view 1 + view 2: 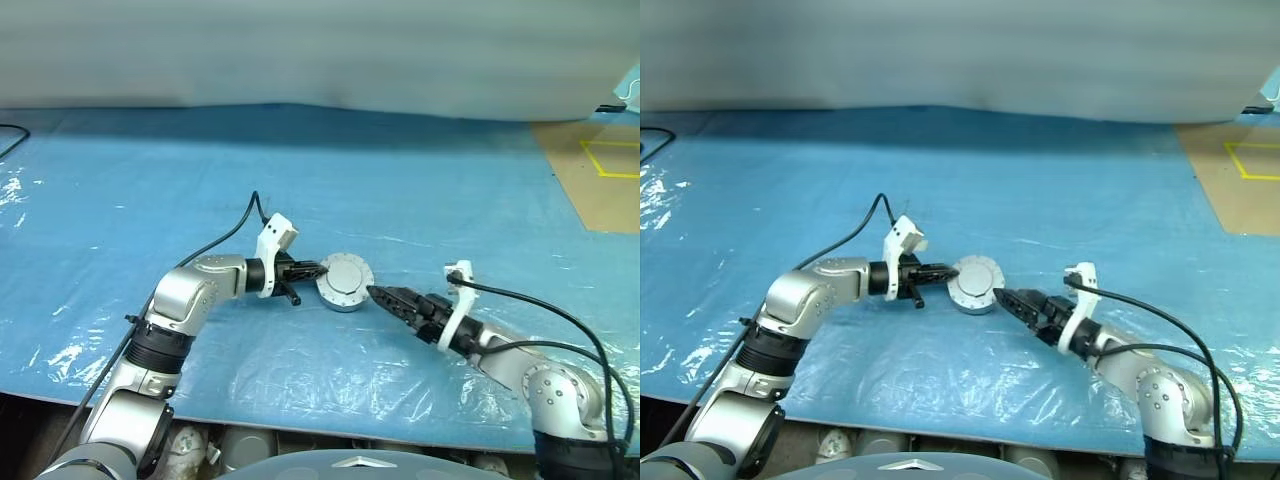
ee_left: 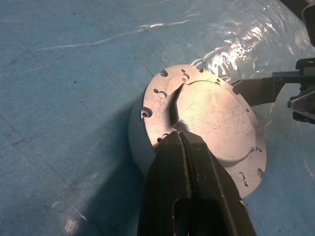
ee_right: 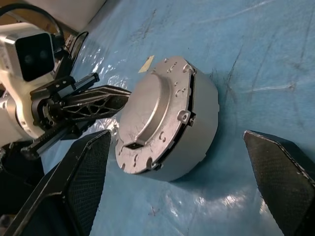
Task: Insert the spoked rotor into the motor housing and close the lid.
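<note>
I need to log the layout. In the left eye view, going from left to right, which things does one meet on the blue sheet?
Left gripper → motor housing with its lid closed → right gripper, jaws open.

I see a big blue plastic sheet (image 1: 300, 180) spread flat in front of me. It is crinkly and shiny, and bright spots of light gleam on its wrinkles. Behind it hangs a pale grey cover (image 1: 320, 50), with a dark shadow under its edge. Far off to my right is a brown board (image 1: 590, 175) with yellow tape lines (image 1: 610, 160) on it.
</note>
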